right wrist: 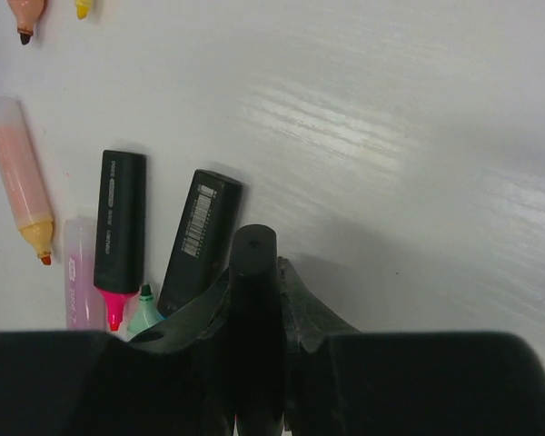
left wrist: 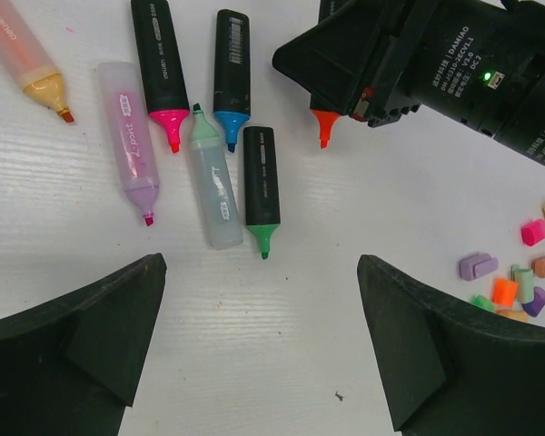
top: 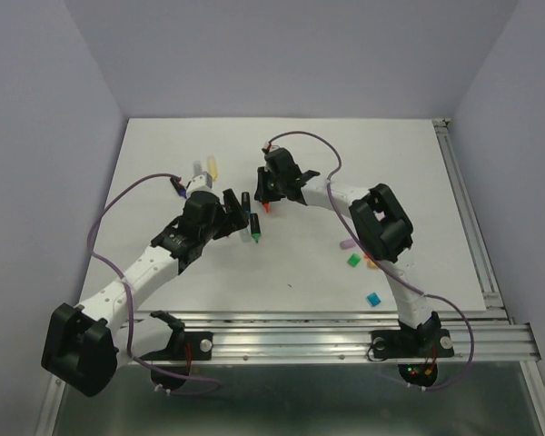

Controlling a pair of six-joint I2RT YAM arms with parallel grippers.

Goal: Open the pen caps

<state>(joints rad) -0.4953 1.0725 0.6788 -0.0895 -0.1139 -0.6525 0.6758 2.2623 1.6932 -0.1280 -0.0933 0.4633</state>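
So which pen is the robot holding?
The black pen with the orange tip, pinched in the right hand. The other pens all lie loose on the table.

I'm watching the right gripper (left wrist: 345, 91) hiding the barrel of the orange-tipped pen (left wrist: 323, 125); the pen caps (left wrist: 503, 291) are running off the left wrist view's right edge, and the peach pen (left wrist: 23, 54) is getting cropped top-left.

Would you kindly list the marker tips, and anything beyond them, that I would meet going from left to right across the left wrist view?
In order: pastel orange marker, lilac marker, black pink-tipped marker, mint marker, black blue-tipped marker, black green-tipped marker, orange-tipped marker, then the loose caps.
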